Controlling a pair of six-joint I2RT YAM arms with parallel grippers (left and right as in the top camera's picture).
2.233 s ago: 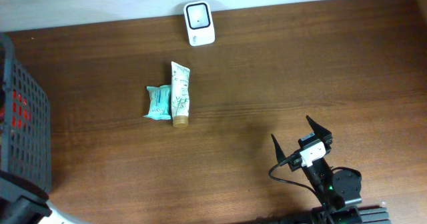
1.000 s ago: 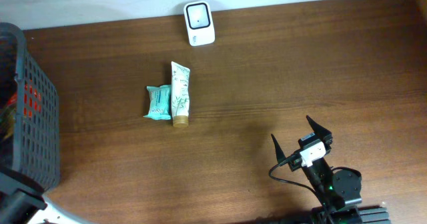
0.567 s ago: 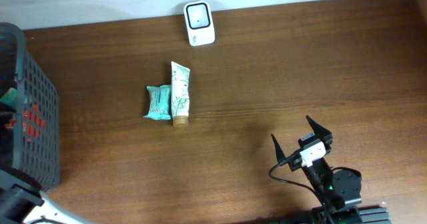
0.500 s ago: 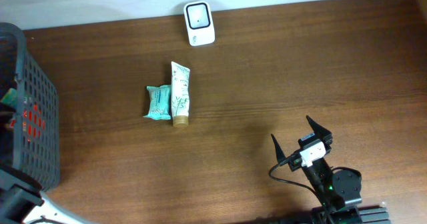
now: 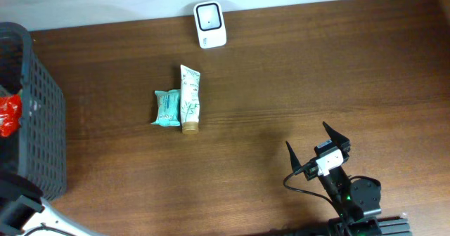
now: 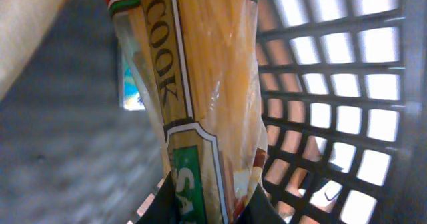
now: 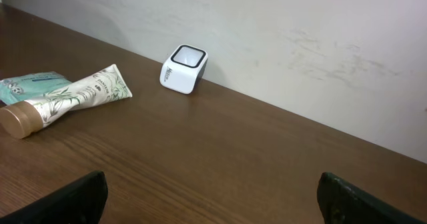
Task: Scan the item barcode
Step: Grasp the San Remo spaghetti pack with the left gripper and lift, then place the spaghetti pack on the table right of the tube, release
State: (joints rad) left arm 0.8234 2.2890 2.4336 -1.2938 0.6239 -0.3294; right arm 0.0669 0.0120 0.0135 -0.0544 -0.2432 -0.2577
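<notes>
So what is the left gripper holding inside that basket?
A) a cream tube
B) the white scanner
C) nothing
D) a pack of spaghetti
D: the left gripper clamps a spaghetti pack inside the basket, while the tube and scanner lie on the table.

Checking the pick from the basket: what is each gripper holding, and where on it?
Left gripper pinches the pasta pack at its green-label end, inside the basket. Right gripper holds nothing.

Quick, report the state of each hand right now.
Left hand: closed on a spaghetti packet.
Right hand: open, holding nothing.
</notes>
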